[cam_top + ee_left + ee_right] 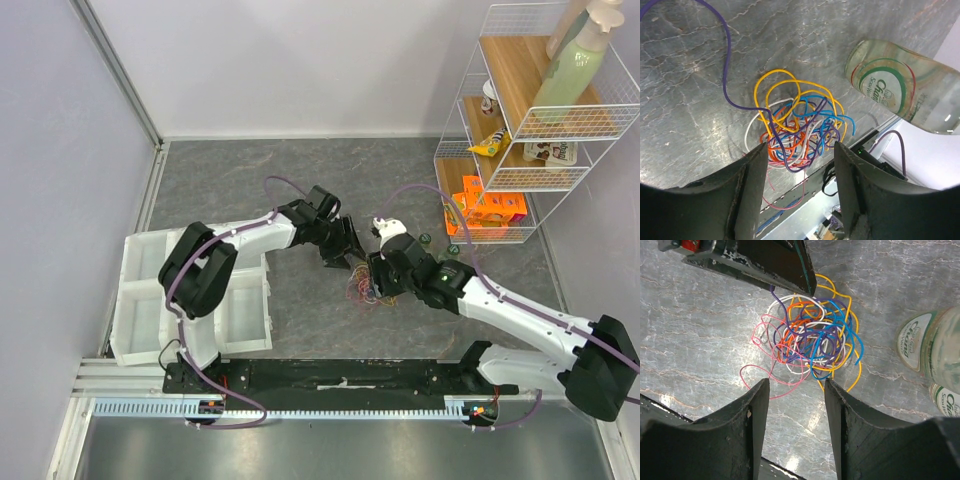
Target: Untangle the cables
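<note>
left gripper [800,150] jaws spread wide, holding nothing; right gripper [796,385] jaws equally parted and empty; both hang just above the cables [810,335]; to do this well, i judge, one gripper should close on a single loose outer strand, such as the pink loop [760,375], and draw it out slowly while the other pins the heap; the cables are a small knot of thin loops, yellow, blue, orange, white, purple, lying on the grey marbled table [700,340] between the grippers, near glass bottles [925,345].
</note>
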`<state>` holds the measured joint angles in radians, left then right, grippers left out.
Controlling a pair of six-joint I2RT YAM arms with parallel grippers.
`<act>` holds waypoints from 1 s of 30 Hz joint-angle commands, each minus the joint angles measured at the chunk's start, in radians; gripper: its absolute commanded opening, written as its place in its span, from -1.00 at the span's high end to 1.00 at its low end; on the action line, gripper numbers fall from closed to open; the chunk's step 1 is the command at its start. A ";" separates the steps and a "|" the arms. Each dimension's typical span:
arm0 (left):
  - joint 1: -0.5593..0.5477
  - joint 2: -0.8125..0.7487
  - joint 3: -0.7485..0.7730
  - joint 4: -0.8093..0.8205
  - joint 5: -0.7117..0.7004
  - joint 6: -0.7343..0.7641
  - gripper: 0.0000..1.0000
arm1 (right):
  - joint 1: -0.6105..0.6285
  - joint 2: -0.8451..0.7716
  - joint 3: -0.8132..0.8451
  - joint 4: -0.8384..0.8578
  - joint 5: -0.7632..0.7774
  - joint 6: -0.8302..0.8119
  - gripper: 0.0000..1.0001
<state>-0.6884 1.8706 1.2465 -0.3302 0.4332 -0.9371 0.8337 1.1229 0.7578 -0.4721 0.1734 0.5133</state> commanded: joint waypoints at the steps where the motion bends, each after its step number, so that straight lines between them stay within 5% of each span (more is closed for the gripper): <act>1: 0.004 0.021 0.051 0.019 0.027 -0.089 -0.17 | -0.007 -0.034 0.009 -0.022 0.032 0.008 -0.12; 9: 0.006 0.029 0.080 -0.021 -0.036 -0.051 0.37 | -0.007 -0.022 -0.003 -0.023 0.035 -0.004 -0.11; 13: 0.006 0.009 0.077 -0.027 -0.059 -0.019 0.95 | -0.007 -0.002 -0.003 -0.019 0.028 -0.018 -0.22; 21: 0.006 -0.164 0.107 -0.058 -0.146 0.139 0.96 | -0.027 0.017 -0.018 0.004 0.054 -0.006 -0.64; 30: 0.009 -0.474 0.013 -0.029 -0.220 0.127 0.97 | -0.039 0.130 -0.048 0.180 0.017 -0.009 -0.48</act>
<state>-0.6846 1.5047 1.2873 -0.3820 0.2649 -0.8429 0.7952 1.2137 0.7124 -0.4126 0.1951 0.5041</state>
